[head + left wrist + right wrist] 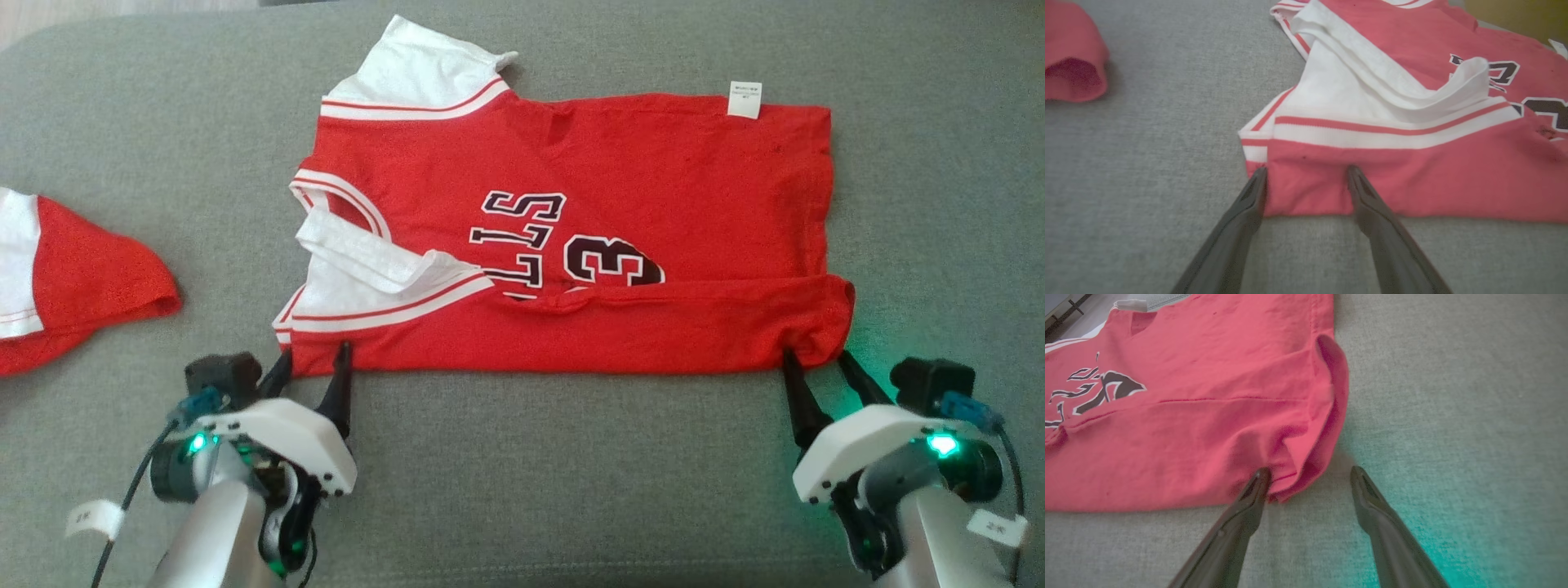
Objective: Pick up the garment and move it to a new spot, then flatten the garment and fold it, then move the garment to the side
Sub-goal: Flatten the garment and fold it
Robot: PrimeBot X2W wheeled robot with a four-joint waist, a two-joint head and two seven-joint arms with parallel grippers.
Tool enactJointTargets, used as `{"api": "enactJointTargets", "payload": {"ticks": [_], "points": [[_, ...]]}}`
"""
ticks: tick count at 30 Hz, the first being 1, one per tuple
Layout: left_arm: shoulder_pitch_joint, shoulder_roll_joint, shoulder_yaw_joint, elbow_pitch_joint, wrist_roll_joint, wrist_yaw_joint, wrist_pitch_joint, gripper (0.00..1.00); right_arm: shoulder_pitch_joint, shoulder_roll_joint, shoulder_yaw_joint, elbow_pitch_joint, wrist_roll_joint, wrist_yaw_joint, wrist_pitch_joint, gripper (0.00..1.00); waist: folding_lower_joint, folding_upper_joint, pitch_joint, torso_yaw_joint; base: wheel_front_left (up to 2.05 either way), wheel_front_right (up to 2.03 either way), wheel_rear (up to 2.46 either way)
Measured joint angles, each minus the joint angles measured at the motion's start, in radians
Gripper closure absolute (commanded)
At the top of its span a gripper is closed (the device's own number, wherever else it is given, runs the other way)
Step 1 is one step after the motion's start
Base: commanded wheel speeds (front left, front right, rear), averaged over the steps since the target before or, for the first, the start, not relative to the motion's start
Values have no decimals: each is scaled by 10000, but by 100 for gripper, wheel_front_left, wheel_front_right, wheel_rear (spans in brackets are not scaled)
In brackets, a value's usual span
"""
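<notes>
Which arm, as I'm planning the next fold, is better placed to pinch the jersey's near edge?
Left. The open left gripper straddles the jersey at its near corner, fabric between its fingers. The open right gripper sits at the other corner, mostly over bare grey surface.

White shells (282, 433); green LEDs (943, 445); black cables (135, 483); dark end effectors (315, 351)

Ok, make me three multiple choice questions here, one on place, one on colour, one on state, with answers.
1. The second red garment lies where from the jersey? A to its left; B to its right; C on it.
2. The jersey's sleeves are: A white; B black; C blue.
3. The left gripper and right gripper are: A both open; B both shut; C one shut.
Answers: A, it lies at the head view's left edge; A, white with red trim; A, jaws apart at the jersey's near edge.
</notes>
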Motion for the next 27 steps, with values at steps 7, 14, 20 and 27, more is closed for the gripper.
{"api": "enactJointTargets", "payload": {"ticks": [7,14,20,27], "points": [[-350,-86,163,451,-360,-261,-199,100,-360,4,224,240,366,2,-15,100,0,0,108,25,0,0,0],[-297,-104,222,468,-543,-341,-744,100,-333,10,245,291,539,2,-119,100,1,0,-42,48,0,0,0],[565,-58,447,-412,-715,-190,-970,100,-36,10,430,-81,543,2,50,100,1,0,-270,-7,0,0,0],[2310,201,449,-1935,-869,174,-451,100,1274,13,188,-924,543,2,577,100,0,0,-714,133,0,0,0]]}}
